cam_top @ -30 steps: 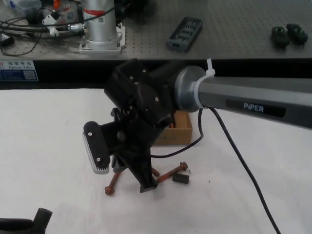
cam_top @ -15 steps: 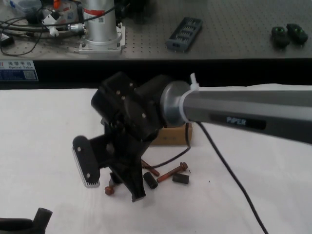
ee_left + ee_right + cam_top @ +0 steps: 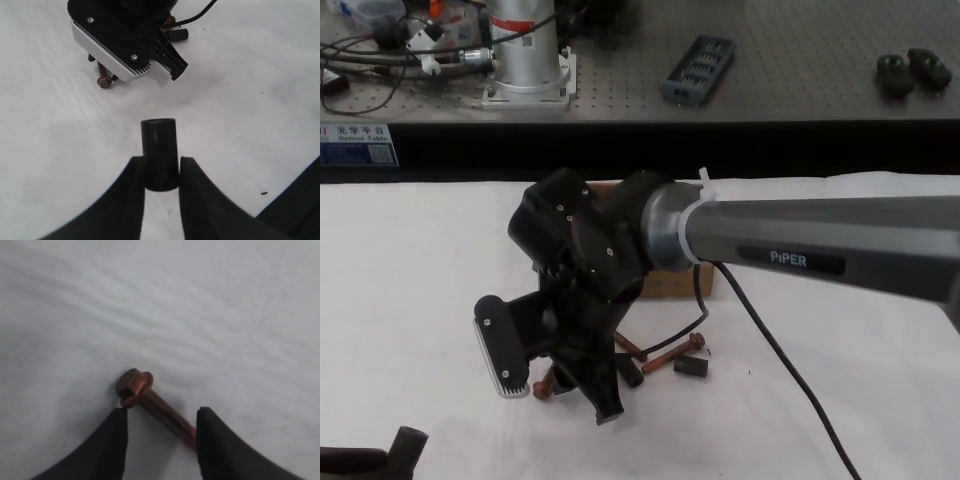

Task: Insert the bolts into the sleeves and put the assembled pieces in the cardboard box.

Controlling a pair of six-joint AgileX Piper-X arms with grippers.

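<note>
Where the right gripper [image 3: 159,440] hangs: low over the white cloth [image 3: 410,270], tips down, right at a brown bolt [image 3: 145,396].
Right fingers: we see them a little apart, one on each side of the bolt. The bolt's head is just beside one tip. Its other end goes behind the other finger, so we cannot see that end. We cannot tell if the fingers press on it.
Bolt: it lies flat on the cloth. From high up, the gripper covers most of it and its head peeks out.
Left gripper [image 3: 161,175]: near the front edge of the cloth. From high up, the picture's edge cuts most of it off.
Left fingers: closed tight on a black sleeve [image 3: 159,150]. The sleeve sticks out past the tips. Its lower end is tucked between the fingers, and we cannot see inside it.
Cardboard box [image 3: 675,282]: behind the right arm [image 3: 800,240]. The arm hides most of it. We see just a strip of its brown side, and we cannot see what is in it.
Other bolts [image 3: 675,351]: one lies in plain sight in front of the box. One more pokes out from under the arm, half hidden.
Other sleeves [image 3: 691,366]: two short black ones lie on the cloth next to those bolts.
Metal bench [image 3: 800,60]: at the back, with dark bits too small for us to make out.
</note>
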